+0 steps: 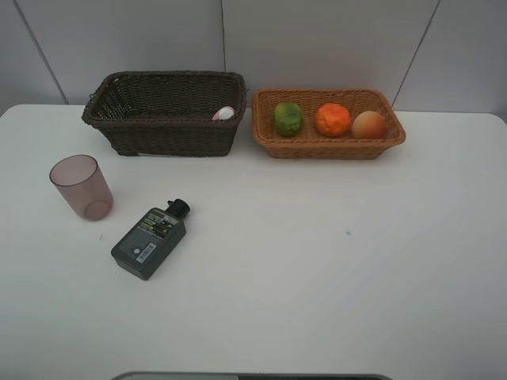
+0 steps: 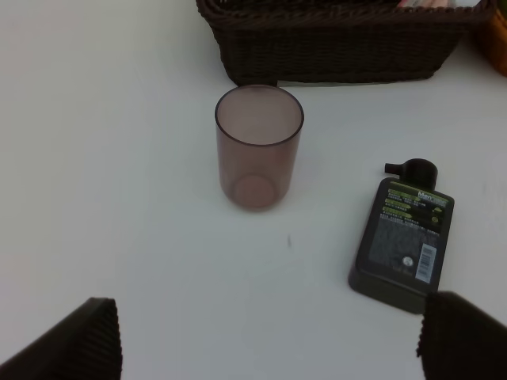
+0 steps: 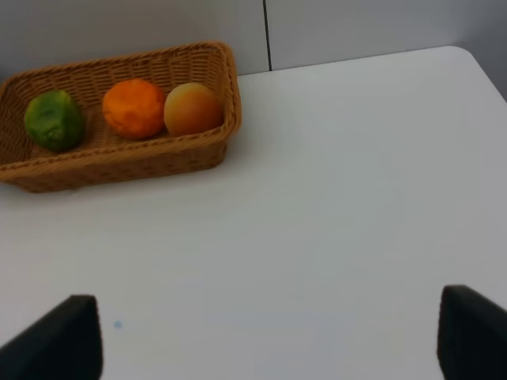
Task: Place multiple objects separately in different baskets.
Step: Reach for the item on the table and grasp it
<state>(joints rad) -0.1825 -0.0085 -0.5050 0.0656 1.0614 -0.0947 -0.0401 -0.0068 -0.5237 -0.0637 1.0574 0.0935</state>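
A translucent purplish cup (image 1: pixel 81 187) (image 2: pixel 259 146) stands upright on the white table at the left. A dark flat labelled bottle (image 1: pixel 150 239) (image 2: pixel 404 235) lies beside it. The dark brown basket (image 1: pixel 162 131) (image 2: pixel 333 47) holds a pink white-capped bottle (image 1: pixel 224 113). A green fruit (image 1: pixel 288 119) (image 3: pixel 53 119), an orange (image 1: pixel 333 119) (image 3: pixel 134 108) and a peach (image 1: pixel 369 124) (image 3: pixel 192 109) sit in the orange-tan basket (image 1: pixel 329 150) (image 3: pixel 119 162). My left gripper (image 2: pixel 265 348) is open and empty, short of the cup. My right gripper (image 3: pixel 265 336) is open and empty, away from the tan basket.
The two baskets stand side by side along the table's back edge, close to the grey wall panels. The exterior high view shows neither arm. White tabletop stretches across the front and right.
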